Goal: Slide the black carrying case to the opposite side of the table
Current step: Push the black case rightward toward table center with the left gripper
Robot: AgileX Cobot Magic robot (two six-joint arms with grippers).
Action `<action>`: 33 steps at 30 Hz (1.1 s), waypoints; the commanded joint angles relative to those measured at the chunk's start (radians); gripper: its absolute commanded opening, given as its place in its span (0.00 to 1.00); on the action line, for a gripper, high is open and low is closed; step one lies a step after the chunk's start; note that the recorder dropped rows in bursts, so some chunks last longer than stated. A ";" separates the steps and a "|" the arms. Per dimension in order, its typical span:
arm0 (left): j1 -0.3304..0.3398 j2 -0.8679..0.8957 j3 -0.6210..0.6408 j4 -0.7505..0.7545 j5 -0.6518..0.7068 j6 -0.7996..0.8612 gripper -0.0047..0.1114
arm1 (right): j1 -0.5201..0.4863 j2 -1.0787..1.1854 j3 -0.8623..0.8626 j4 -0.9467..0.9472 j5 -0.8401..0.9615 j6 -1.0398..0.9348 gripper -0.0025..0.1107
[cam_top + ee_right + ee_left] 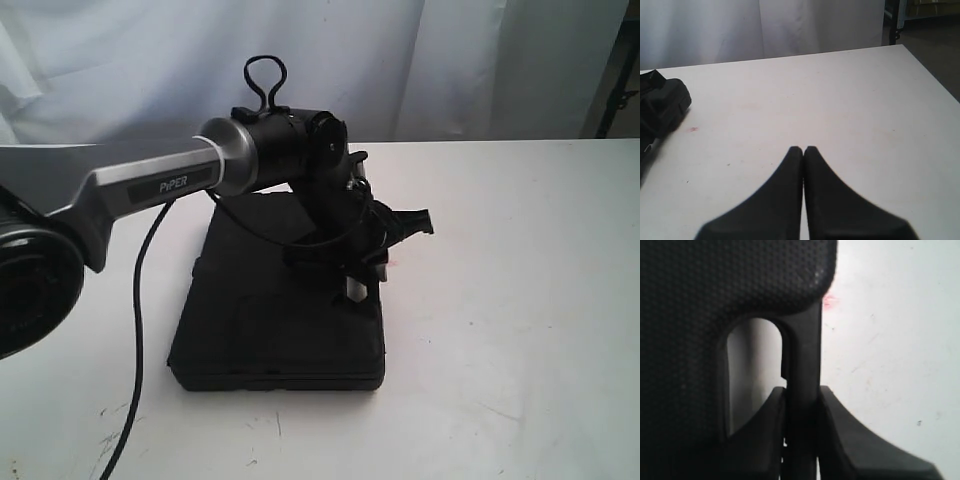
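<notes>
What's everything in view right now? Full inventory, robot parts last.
carrying case: one, black, flat on the table, centre of the exterior view
table: one, white, scuffed, under everything
red speck: one, on the table beside the case's handle
curtain: white, behind the table
cable: one, black, trailing across the table left of the case
left arm: one, grey and black, reaching over the case
left claw: one, black, shut on the handle
right claw: one, black, shut, empty, over bare table
</notes>
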 commanded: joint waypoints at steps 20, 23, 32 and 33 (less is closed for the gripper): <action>-0.048 0.019 -0.050 -0.070 -0.109 -0.039 0.04 | 0.002 -0.005 0.003 -0.002 -0.008 0.000 0.02; -0.057 0.019 -0.055 -0.072 -0.127 -0.039 0.04 | 0.002 -0.005 0.003 -0.002 -0.008 0.000 0.02; -0.057 0.021 -0.061 -0.074 -0.145 -0.033 0.06 | 0.002 -0.005 0.003 -0.002 -0.008 0.000 0.02; -0.057 0.021 -0.061 -0.074 -0.150 -0.031 0.08 | 0.002 -0.005 0.003 -0.002 -0.008 0.000 0.02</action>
